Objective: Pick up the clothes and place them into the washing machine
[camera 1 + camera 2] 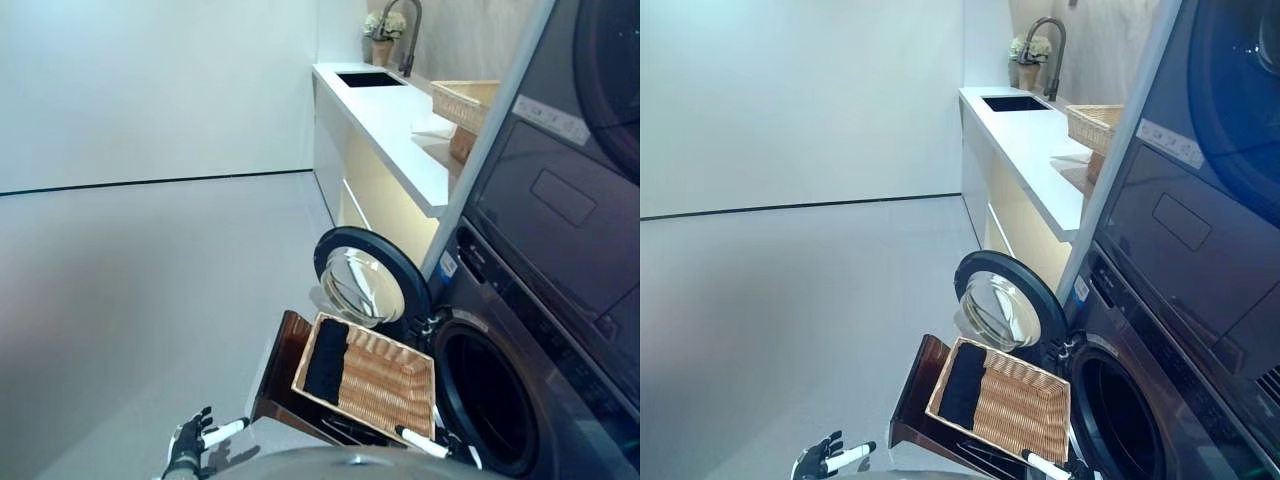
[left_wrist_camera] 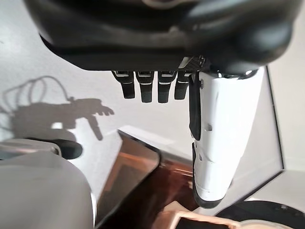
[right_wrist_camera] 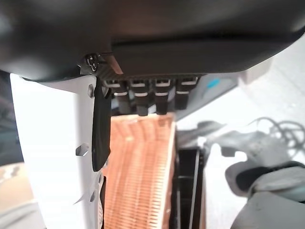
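A black piece of clothing (image 1: 327, 360) lies at the left end of a wicker basket (image 1: 390, 390), which rests on a brown stand (image 1: 283, 365). Just right of it, the washing machine's drum (image 1: 482, 402) gapes dark, its round glass door (image 1: 364, 282) swung open to the left. My left hand (image 1: 190, 447) hangs low, left of the stand, open and holding nothing; its wrist view shows relaxed fingers (image 2: 151, 89) above the stand (image 2: 138, 174). My right hand (image 1: 432, 445) is open and holding nothing at the basket's near right corner. In its wrist view the fingers (image 3: 143, 98) hover over the weave (image 3: 140, 176).
A second machine (image 1: 570, 170) is stacked above the washer. Behind it runs a white counter (image 1: 395, 125) with a sink, a faucet, a flower pot and another wicker basket (image 1: 468, 103). Grey floor (image 1: 150, 300) stretches to the left.
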Controlling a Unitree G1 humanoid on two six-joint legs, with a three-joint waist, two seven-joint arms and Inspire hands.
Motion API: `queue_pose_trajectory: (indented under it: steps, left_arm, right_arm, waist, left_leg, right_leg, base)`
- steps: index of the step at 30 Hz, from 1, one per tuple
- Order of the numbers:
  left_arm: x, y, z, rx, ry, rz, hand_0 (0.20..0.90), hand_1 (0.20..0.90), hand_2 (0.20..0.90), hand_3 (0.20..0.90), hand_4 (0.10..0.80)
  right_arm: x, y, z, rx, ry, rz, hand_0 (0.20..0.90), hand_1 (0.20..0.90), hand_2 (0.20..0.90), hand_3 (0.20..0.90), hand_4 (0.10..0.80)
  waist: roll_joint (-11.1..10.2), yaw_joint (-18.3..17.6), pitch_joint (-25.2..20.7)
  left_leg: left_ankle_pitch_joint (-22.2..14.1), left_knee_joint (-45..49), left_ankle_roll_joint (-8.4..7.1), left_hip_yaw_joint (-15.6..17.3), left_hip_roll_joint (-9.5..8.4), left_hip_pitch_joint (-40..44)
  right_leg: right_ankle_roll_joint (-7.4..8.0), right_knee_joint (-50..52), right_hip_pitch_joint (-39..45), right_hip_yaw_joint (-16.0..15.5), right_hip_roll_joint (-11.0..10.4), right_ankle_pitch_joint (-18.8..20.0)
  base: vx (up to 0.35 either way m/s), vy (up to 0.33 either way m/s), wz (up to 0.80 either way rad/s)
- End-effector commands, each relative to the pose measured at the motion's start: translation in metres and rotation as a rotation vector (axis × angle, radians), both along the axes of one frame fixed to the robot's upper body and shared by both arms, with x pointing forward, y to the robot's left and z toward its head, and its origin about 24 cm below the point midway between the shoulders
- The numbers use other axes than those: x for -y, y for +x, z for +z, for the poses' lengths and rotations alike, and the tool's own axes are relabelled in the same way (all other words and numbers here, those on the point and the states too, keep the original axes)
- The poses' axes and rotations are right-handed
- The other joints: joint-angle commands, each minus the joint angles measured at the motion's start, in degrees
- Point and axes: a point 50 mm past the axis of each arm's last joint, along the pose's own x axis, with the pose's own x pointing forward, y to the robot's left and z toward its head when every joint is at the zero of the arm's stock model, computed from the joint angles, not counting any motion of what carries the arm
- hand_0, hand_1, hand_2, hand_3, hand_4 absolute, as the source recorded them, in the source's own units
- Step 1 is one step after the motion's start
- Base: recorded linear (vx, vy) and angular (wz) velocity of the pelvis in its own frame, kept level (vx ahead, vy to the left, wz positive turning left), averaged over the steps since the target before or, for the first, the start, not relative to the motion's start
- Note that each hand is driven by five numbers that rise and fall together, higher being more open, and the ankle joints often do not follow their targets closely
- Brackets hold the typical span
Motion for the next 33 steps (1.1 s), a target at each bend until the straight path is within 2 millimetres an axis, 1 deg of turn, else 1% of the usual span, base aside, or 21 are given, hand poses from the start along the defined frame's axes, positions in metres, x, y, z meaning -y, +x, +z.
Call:
queue_pose_trajectory:
  steps: [1,2,3,4,5,6,9,13,15,17,18,21,23,24,26,27,28,29,31,32,33]
  left_arm:
    - [0.009,0.025,0.006,0.103,-0.016,0.001,0.9,0.9,0.9,0.9,0.8]
    - [0.007,0.021,0.004,0.081,-0.01,0.006,0.9,0.9,0.9,0.9,0.8]
    - [0.004,0.016,0.003,0.058,-0.001,0.011,0.9,0.9,0.9,0.9,0.8]
    - [0.005,0.016,0.003,0.057,-0.001,0.011,0.9,0.9,0.9,0.9,0.8]
    - [0.0,0.012,0.003,0.034,0.02,0.009,0.9,0.9,0.9,0.9,0.8]
    - [0.001,0.013,0.002,0.027,0.022,-0.006,0.9,0.9,0.9,0.9,0.8]
    - [-0.001,0.01,0.002,-0.002,0.042,-0.014,0.9,0.9,0.9,0.9,0.8]
    - [-0.005,0.009,0.002,-0.012,0.055,-0.015,0.9,0.9,0.9,0.9,0.8]
    - [-0.012,0.015,0.005,-0.002,0.084,-0.027,0.9,0.9,0.9,0.9,0.8]
    - [-0.015,0.017,0.007,0.008,0.094,-0.02,0.9,0.9,0.9,0.9,0.8]
    - [-0.02,0.026,0.011,0.043,0.108,0.005,0.9,0.9,0.9,0.9,0.8]
    - [-0.022,0.035,0.014,0.063,0.111,0.0,0.9,0.9,0.9,0.9,0.8]
    - [-0.023,0.037,0.014,0.066,0.114,-0.005,0.9,0.9,0.9,0.9,0.8]
    - [-0.021,0.044,0.016,0.079,0.112,-0.036,0.9,0.9,0.9,0.9,0.8]
    - [-0.021,0.05,0.018,0.089,0.114,-0.069,0.9,0.9,0.9,0.9,0.8]
    - [-0.021,0.05,0.018,0.09,0.114,-0.069,0.9,0.9,0.9,0.9,0.8]
    - [-0.022,0.055,0.02,0.1,0.119,-0.086,0.9,0.9,0.9,0.9,0.8]
    - [-0.023,0.059,0.022,0.111,0.13,-0.105,0.9,0.9,0.9,0.9,0.8]
    - [-0.025,0.064,0.024,0.115,0.141,-0.113,0.9,0.9,0.9,0.9,0.8]
    - [-0.024,0.068,0.025,0.126,0.14,-0.106,0.9,0.9,0.9,0.9,0.8]
    - [-0.024,0.071,0.027,0.144,0.137,-0.09,0.9,0.9,0.9,0.9,0.8]
  right_arm:
    - [0.023,0.039,0.014,0.107,-0.116,0.085,0.9,0.9,0.9,0.9,0.8]
    - [0.022,0.043,0.015,0.113,-0.116,0.094,0.9,0.9,0.9,0.9,0.8]
    - [0.022,0.048,0.016,0.125,-0.117,0.099,0.9,0.9,0.9,0.9,0.8]
    - [0.022,0.048,0.016,0.124,-0.117,0.1,0.9,0.9,0.9,0.9,0.8]
    - [0.019,0.058,0.018,0.154,-0.113,0.124,0.9,0.9,0.9,0.9,0.8]
    - [0.022,0.059,0.019,0.149,-0.123,0.122,0.9,0.9,0.9,0.9,0.8]
    - [0.022,0.069,0.022,0.185,-0.116,0.113,0.9,0.9,0.9,0.9,0.8]
    - [0.013,0.085,0.026,0.234,-0.1,0.133,0.9,0.9,0.9,0.9,0.8]
    - [0.007,0.096,0.029,0.272,-0.076,0.117,0.9,0.9,0.9,0.9,0.8]
    - [0.003,0.099,0.029,0.281,-0.068,0.126,0.9,0.9,0.9,0.9,0.8]
    - [-0.005,0.108,0.032,0.3,-0.053,0.164,0.9,0.9,0.9,0.9,0.8]
    - [-0.011,0.114,0.032,0.303,-0.037,0.186,0.9,0.9,0.9,0.9,0.8]
    - [-0.014,0.118,0.034,0.311,-0.036,0.2,0.9,0.9,0.9,0.9,0.8]
    - [-0.016,0.126,0.037,0.327,-0.036,0.214,0.9,0.9,0.9,0.9,0.8]
    - [-0.021,0.131,0.039,0.336,-0.026,0.237,0.9,0.9,0.9,0.9,0.8]
    - [-0.021,0.131,0.039,0.337,-0.026,0.237,0.9,0.9,0.9,0.9,0.8]
    - [-0.023,0.138,0.041,0.351,-0.024,0.249,0.9,0.9,0.9,0.9,0.8]
    - [-0.028,0.145,0.044,0.363,-0.027,0.279,0.9,0.9,0.9,0.9,0.8]
    - [-0.032,0.155,0.048,0.372,-0.036,0.301,0.9,0.9,0.9,0.9,0.8]
    - [-0.03,0.159,0.051,0.377,-0.046,0.302,0.9,0.9,0.9,0.9,0.8]
    - [-0.03,0.162,0.052,0.375,-0.051,0.307,0.9,0.9,0.9,0.9,0.8]
  waist:
    - [-1.22,0.49,-0.47]
    - [-1.53,0.55,-0.77]
    - [-1.54,0.68,-1.33]
    - [-1.67,0.87,-1.09]
    - [-0.81,1.11,-1.55]
    - [-0.11,1.25,-1.45]
    - [1.02,1.8,-1.52]
    - [1.51,2.16,-2.38]
    - [0.56,2.45,-2.8]
    - [0.3,2.82,-2.69]
    - [-0.08,3.87,-2.62]
    - [-0.52,4.98,-2.82]
    - [-0.75,5.15,-2.67]
    - [-0.87,5.56,-1.99]
    - [-0.56,4.92,-0.31]
    - [-0.6,4.89,-0.25]
    - [-0.4,4.6,0.75]
    - [-0.16,4.58,1.72]
    - [0.03,5.14,1.72]
    - [-0.37,5.72,1.67]
    - [-0.29,5.57,2.25]
  left_leg:
    - [-1.42,14.1,3.75,2.79,-5.22,-5.64]
    - [-2.15,10.92,4.11,2.98,-4.2,-6.1]
    - [-2.49,4.11,4.1,3.19,-2.11,-6.14]
    - [-2.37,3.48,4.14,3.4,-2.14,-5.44]
    - [1.44,-6.74,2.6,3.83,1.74,-5.0]
    - [4.17,-10.8,1.86,4.5,3.56,-5.37]
    - [7.42,-16.24,0.9,5.44,4.8,-5.44]
    - [6.65,-18.67,1.06,5.25,3.93,-2.34]
    - [5.03,-17.39,1.75,7.66,3.07,-0.78]
    - [4.44,-16.8,2.07,8.36,2.73,-0.49]
    - [2.74,-15.03,3.25,9.51,1.58,-0.82]
    - [1.39,-14.62,4.09,10.54,0.56,-0.28]
    - [0.76,-14.42,4.49,10.52,0.29,-0.06]
    - [-0.55,-13.65,5.59,10.24,-0.54,0.54]
    - [-0.79,-13.08,6.14,9.56,-0.39,1.48]
    - [-0.8,-13.05,6.14,9.54,-0.43,1.48]
    - [-0.71,-12.82,6.28,8.9,-0.33,1.63]
    - [-0.72,-12.83,6.41,8.6,-0.3,1.92]
    - [-1.18,-13.78,5.62,8.72,0.0,2.77]
    - [-2.01,-14.22,4.87,8.83,-0.24,3.26]
    - [-2.18,-14.32,4.55,8.15,-0.12,3.51]
  right_leg:
    - [1.64,-16.42,1.26,2.5,-0.54,14.63]
    - [1.93,-16.71,1.42,2.94,-0.86,14.48]
    - [2.33,-17.11,1.59,3.38,-0.79,14.07]
    - [2.33,-17.17,1.96,3.59,-0.91,13.99]
    - [2.79,-17.69,2.08,3.73,-0.03,13.03]
    - [2.86,-18.17,2.47,3.54,0.25,12.3]
    - [3.4,-19.59,4.29,3.59,0.17,10.71]
    - [4.12,-19.2,4.72,4.02,-0.73,9.66]
    - [5.5,-17.86,5.76,4.34,-3.27,8.79]
    - [5.82,-17.2,5.85,4.37,-4.11,8.58]
    - [6.76,-15.22,5.65,4.74,-5.84,8.38]
    - [7.78,-11.72,4.55,4.4,-7.17,7.92]
    - [8.02,-9.75,3.66,4.25,-7.29,7.77]
    - [8.37,-3.58,1.56,3.22,-7.21,8.51]
    - [8.22,4.27,-2.4,2.59,-5.17,11.21]
    - [8.21,4.48,-2.48,2.58,-5.2,11.09]
    - [7.99,7.07,-4.02,1.89,-3.94,11.05]
    - [7.46,8.01,-5.75,-0.36,-4.39,11.26]
    - [6.78,0.28,-5.83,-6.08,-8.15,9.75]
    - [7.0,-6.21,-5.06,-9.52,-10.43,10.77]
    - [7.08,-7.92,-4.64,-8.79,-11.36,12.1]
  base:
    - [0.06,-0.024,0.14]
    - [0.119,0.035,-0.11]
    - [0.111,0.029,-0.2]
    - [0.148,0.079,-0.22]
    - [0.11,0.094,-0.14]
    - [0.103,0.094,-0.04]
    - [0.144,0.122,0.13]
    - [0.168,0.159,-0.42]
    - [0.246,0.215,-0.16]
    - [0.135,0.147,-0.09]
    - [0.151,0.171,-0.24]
    - [0.173,0.173,-0.32]
    - [0.118,0.095,-0.18]
    - [0.14,0.112,-0.13]
    - [0.104,0.091,-0.09]
    - [0.037,0.037,-0.09]
    - [0.035,0.033,0.01]
    - [0.076,0.033,-0.01]
    - [0.158,-0.043,-0.08]
    - [0.199,-0.112,-0.07]
    - [0.151,-0.085,-0.1]
